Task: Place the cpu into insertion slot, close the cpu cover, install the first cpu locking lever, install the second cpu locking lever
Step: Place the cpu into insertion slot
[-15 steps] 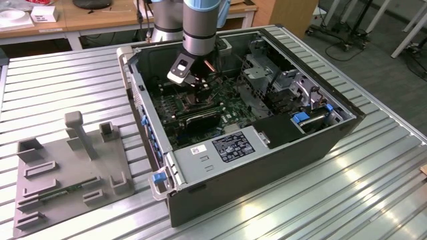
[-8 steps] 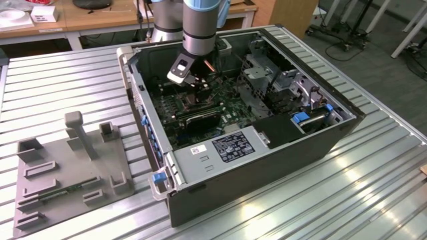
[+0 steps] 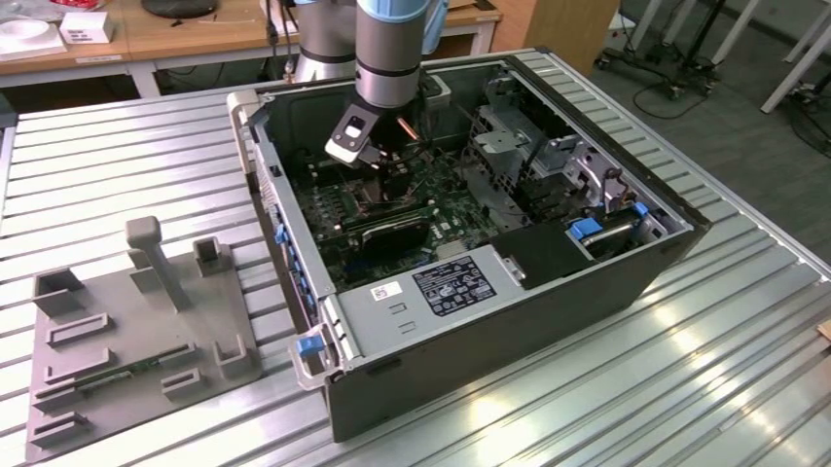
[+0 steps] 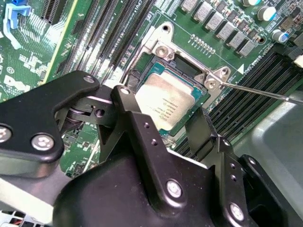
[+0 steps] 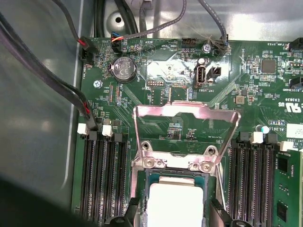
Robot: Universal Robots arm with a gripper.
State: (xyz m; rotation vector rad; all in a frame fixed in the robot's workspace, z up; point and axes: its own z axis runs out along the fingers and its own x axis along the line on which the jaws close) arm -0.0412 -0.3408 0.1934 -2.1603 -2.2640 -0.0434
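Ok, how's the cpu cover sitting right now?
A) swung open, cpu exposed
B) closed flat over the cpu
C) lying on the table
A: in the first wrist view the cpu cover is hinged back off the insertion slot, leaving the cpu bare.

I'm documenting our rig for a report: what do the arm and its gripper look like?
The arm is a grey tube with a light blue band above. The gripper is built of matte black angular link plates joined by silver screws and pivots; the exterior view shows a white block on its body.
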